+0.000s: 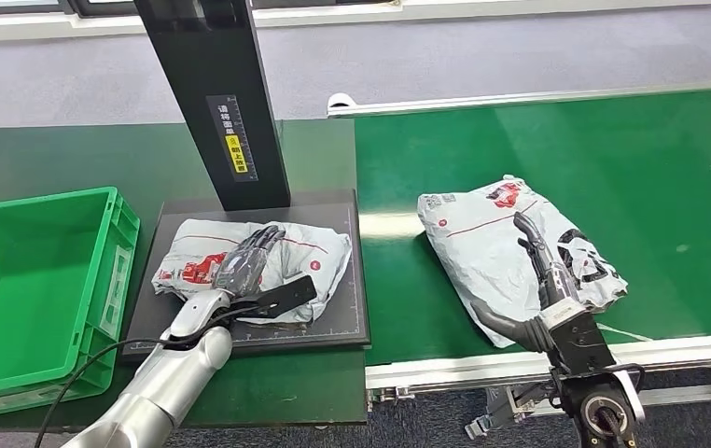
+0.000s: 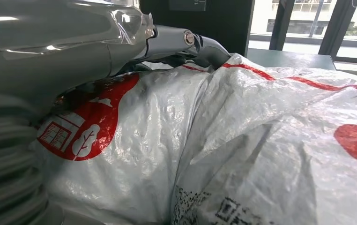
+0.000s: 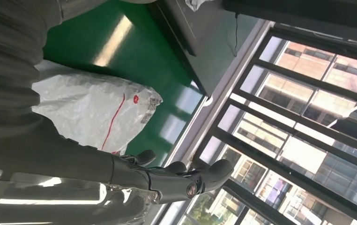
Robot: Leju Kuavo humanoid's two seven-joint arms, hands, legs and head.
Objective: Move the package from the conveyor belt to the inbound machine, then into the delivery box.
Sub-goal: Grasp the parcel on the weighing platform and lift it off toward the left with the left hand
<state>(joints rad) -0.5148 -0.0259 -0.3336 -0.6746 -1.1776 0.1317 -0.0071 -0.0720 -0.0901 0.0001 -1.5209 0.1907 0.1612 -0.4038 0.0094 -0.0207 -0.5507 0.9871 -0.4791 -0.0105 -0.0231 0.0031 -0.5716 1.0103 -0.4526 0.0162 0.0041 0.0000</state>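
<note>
1. One package (image 1: 310, 266) is lying on the dark platform of the inbound machine (image 1: 352, 322), below its black upright column (image 1: 216, 93), so I judge the first leg of the task done for this parcel.
2. The left hand (image 1: 244, 266) is resting on top of that package, fingers laid flat across it and the thumb reaching along its near side; in the left wrist view the crinkled white bag with red print (image 2: 242, 140) is pressing right up against the hand (image 2: 73, 47). Whether it is actually gripping the bag or only lying on it, I cannot tell.
3. The green delivery box (image 1: 34, 280) is sitting on the bench just beside the machine, on the robot's left, with nothing visible in it, so the final transfer is looking not yet done.
4. A second package (image 1: 482, 238) is waiting on the green conveyor belt (image 1: 613, 159).
5. The right hand (image 1: 543, 280) is hovering over this parcel's near edge with its fingers extended and apart, grasping nothing; the right wrist view is showing the hand (image 3: 167, 180) clear of the bag (image 3: 87, 110).
</note>
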